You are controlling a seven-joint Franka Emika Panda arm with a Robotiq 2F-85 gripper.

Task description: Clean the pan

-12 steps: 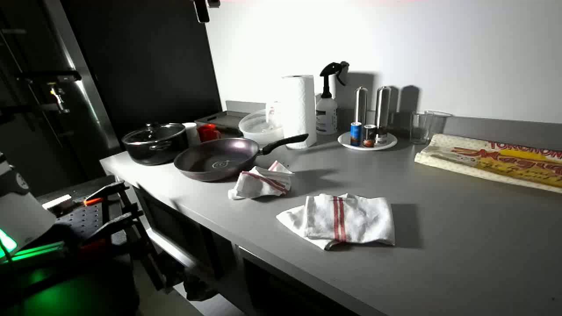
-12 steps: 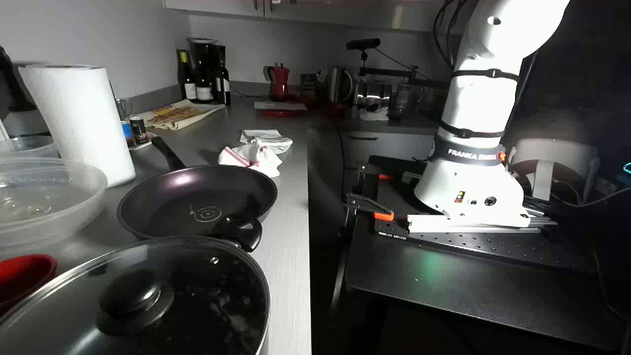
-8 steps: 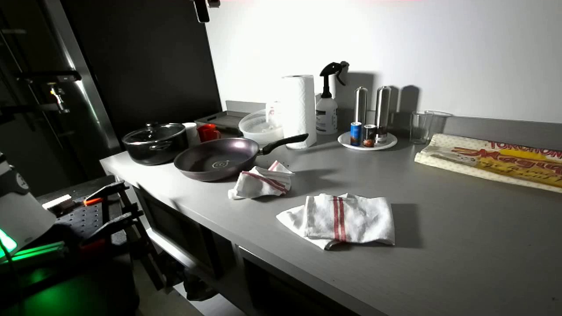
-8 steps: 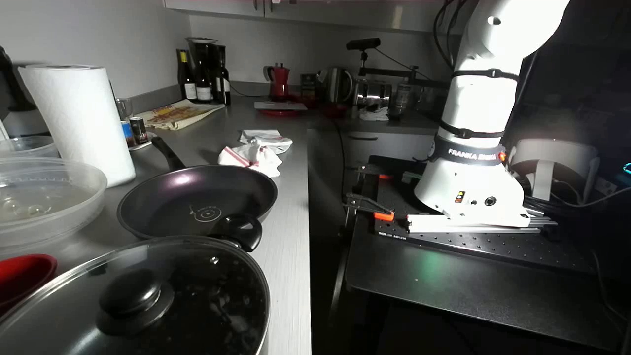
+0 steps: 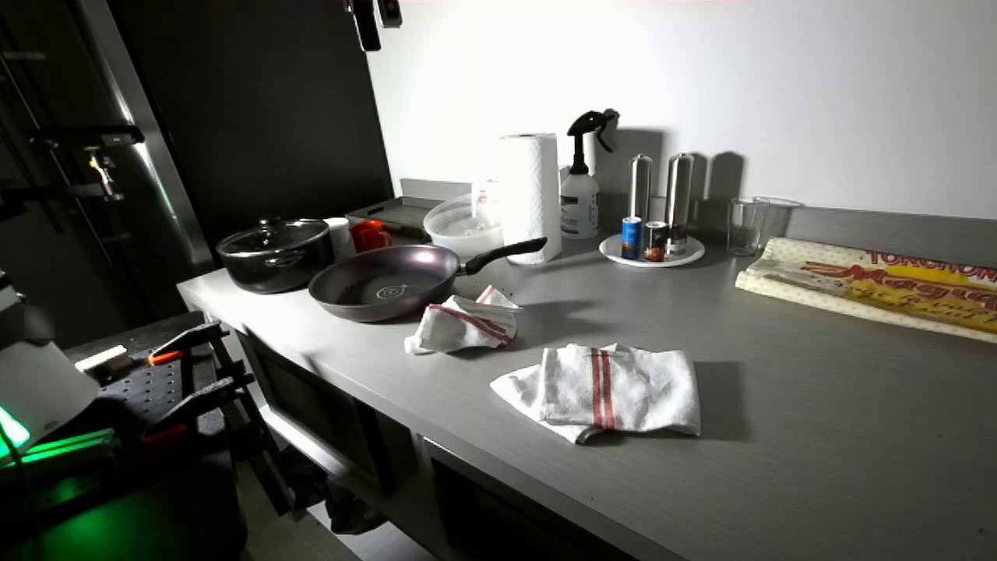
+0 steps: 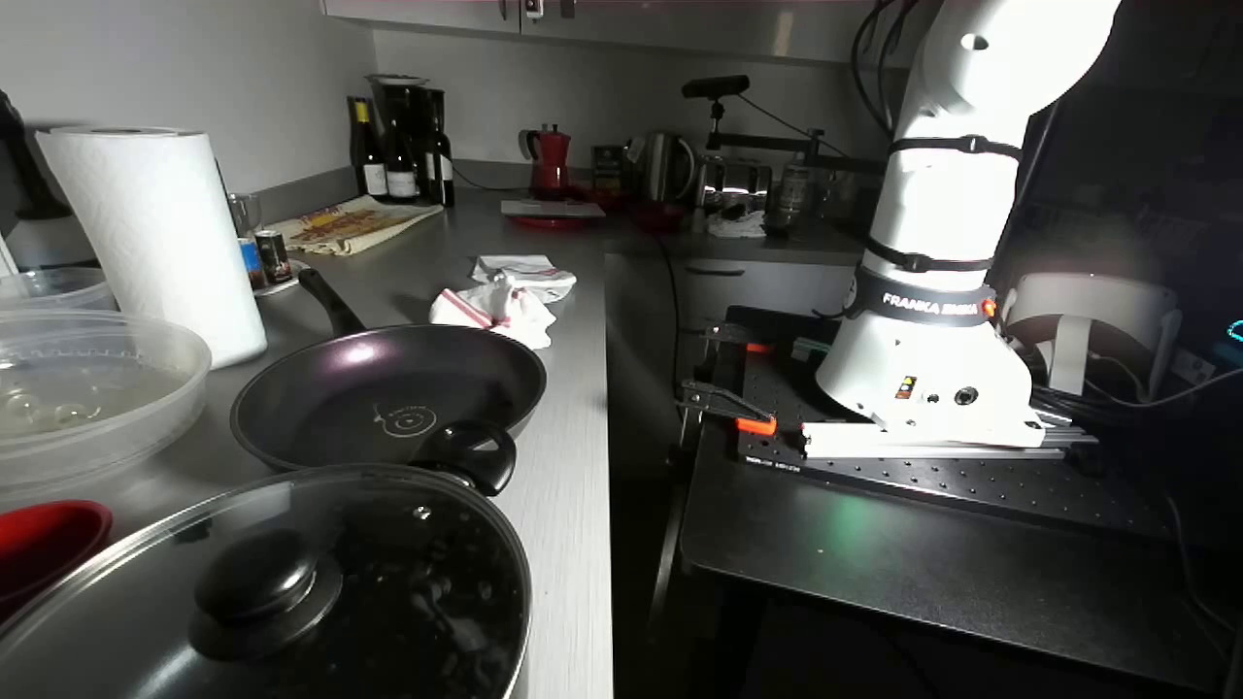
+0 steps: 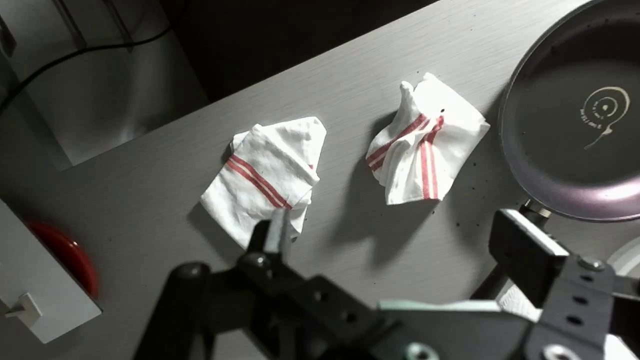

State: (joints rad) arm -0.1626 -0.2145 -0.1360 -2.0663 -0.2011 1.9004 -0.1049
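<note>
The wide dark-grey pan [image 5: 382,284] sits upright on the grey counter [image 5: 779,436], its black handle toward the paper towel roll. It also shows in an exterior view [image 6: 388,398] and at the right of the wrist view [image 7: 565,125], with a few dark specks in it. Beside it stands a crumpled white cloth [image 5: 467,323] with red stripes, also in the wrist view [image 7: 425,145]. A second, flatter striped cloth [image 5: 623,389] lies farther from the pan, also in the wrist view [image 7: 270,170]. My gripper [image 7: 400,237] is open and empty, high above the counter. Its fingertips [image 5: 379,21] show at the top edge in an exterior view.
A lidded black pot [image 5: 276,257] stands against the pan's far side from the cloths. Behind are a paper towel roll [image 5: 531,199], a spray bottle [image 5: 579,202], a clear bowl [image 5: 459,226] and a white plate [image 5: 615,259] with cans. Dark specks dot the counter near the pan.
My gripper has come down a little and shifted slightly right in an exterior view, so more of its fingers shows at the top edge. The pan and cloths have not moved.
</note>
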